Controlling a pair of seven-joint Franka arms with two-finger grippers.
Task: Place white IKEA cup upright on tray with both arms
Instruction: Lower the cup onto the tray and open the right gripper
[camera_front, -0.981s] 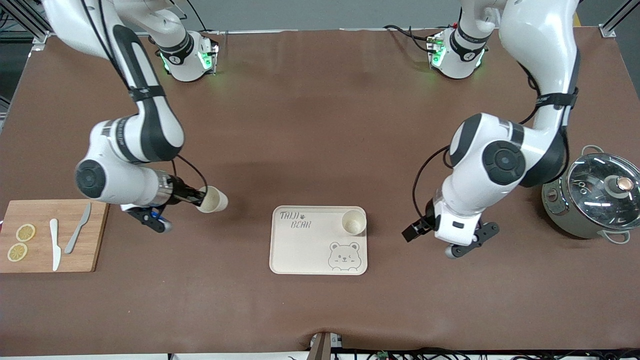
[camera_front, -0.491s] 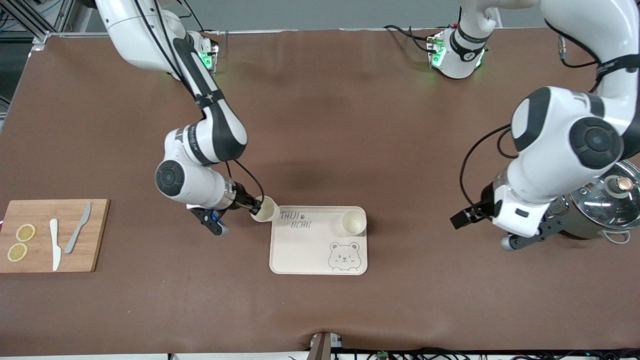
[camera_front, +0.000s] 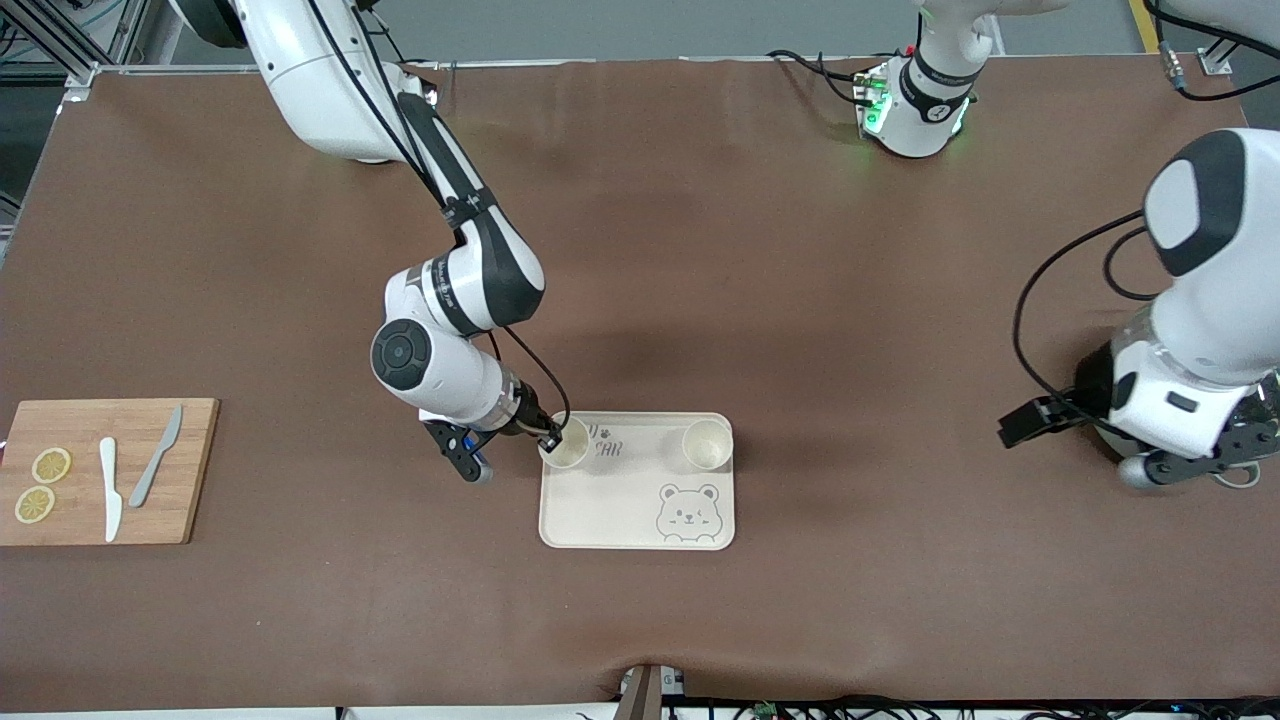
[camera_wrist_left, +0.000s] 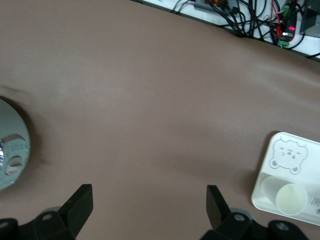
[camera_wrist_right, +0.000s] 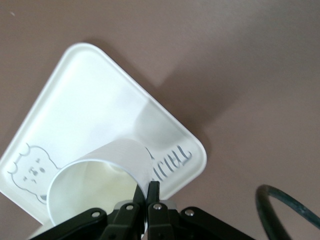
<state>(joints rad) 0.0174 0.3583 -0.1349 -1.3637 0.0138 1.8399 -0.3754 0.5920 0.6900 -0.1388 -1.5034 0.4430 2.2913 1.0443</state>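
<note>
Brown surface (camera_front: 700, 250) was seen carrying tray (camera_front: 610, 515). Right gripper (camera_front: 549, 441) was pinched shut on white cup's (camera_front: 567, 447) rim over tray's 10 o'clock corner. Second cup (camera_front: 707, 445) stood upright at 2 o'clock. Left gripper (camera_wrist_left: 149, 202) was spread wide, empty, beside pot (camera_wrist_left: 11, 152).

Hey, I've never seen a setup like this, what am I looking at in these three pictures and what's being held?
Two white jointed robot arms work at a brown table. The wide picture looks down from across the table; the other two come from cameras on each arm's wrist. The right claw is shut on the rim of a white cup over the cream bear-printed tray, where a second white cup stands upright. The left claw is open and empty, moving near a grey lidded pot. A wooden cutting board carries lemon slices and two knives.
</note>
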